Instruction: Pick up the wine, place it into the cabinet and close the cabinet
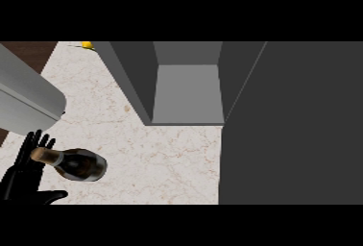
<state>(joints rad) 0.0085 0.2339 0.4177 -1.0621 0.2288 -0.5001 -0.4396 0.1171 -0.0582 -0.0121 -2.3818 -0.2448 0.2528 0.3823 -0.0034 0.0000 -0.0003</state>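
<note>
One hand is all I have in view: the left hand [22,178], low at the view's left edge, fingers straight and spread upward, thumb out to the right, holding nothing. My right hand does not show anywhere, so I can say nothing about it.

The wine bottle [78,164] stands on the marble counter [170,163] just beside that open hand, its foil-wrapped neck overlapping the fingertips from my steep angle; I cannot tell whether they touch. The cabinet [186,91] sits farther back and to the right, well apart from the bottle, its light grey interior bare and open to me, with the dark door [291,125] swung out toward me on the right. A large grey object [25,91] sits at the left, and something small and yellow [87,45] lies at the far edge.

I judge the pick has not begun. I would expect the bottle to be heavy for its width, rigid, smooth and slippery, and breakable if tipped. The neck is too narrow and high to control it; I would wrap the fingers and thumb around the broad dark body, below the shoulder, and keep it upright on the way to the cabinet.
</note>
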